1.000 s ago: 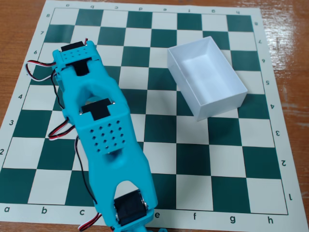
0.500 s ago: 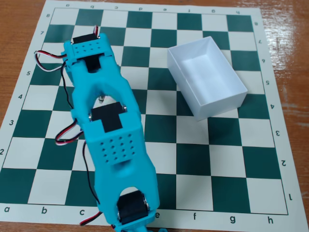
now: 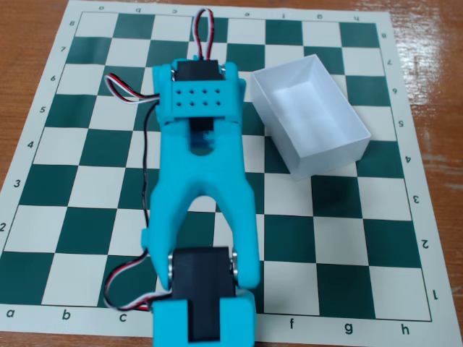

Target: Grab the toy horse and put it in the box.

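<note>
Fixed view: we are seeing the arm [image 3: 199, 210] lying over the chessboard [image 3: 347, 238], box [image 3: 309, 123] just right of its far end; gripper hidden, state indeterminable.

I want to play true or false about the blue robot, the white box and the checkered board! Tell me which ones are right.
1. The box is empty. True.
2. The box is red. False: it is white.
3. The arm is blue. True.
4. The box lies on bare wood. False: it lies on the chessboard.
5. The horse is standing in plain sight on the board. False: no horse shows; the arm hides part of the board.
</note>
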Motion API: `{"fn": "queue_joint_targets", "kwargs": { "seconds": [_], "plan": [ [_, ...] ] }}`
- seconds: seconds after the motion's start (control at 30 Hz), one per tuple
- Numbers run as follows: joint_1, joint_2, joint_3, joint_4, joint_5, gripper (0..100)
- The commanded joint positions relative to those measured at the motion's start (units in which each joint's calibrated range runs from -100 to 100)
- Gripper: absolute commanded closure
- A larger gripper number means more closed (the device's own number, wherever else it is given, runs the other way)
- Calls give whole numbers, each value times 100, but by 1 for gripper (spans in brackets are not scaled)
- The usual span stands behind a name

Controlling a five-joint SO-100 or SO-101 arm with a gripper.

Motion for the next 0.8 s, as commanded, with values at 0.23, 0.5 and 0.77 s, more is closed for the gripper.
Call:
{"fn": "queue_joint_targets", "kwargs": {
  "seconds": [0.23,0.5,0.77],
  "plan": [
    [1193,-164,1182,-2504,518,100],
    [1571,827,1046,-3966,826,100],
    [1771,1898,254,-4498,909,100]
  ]
}}
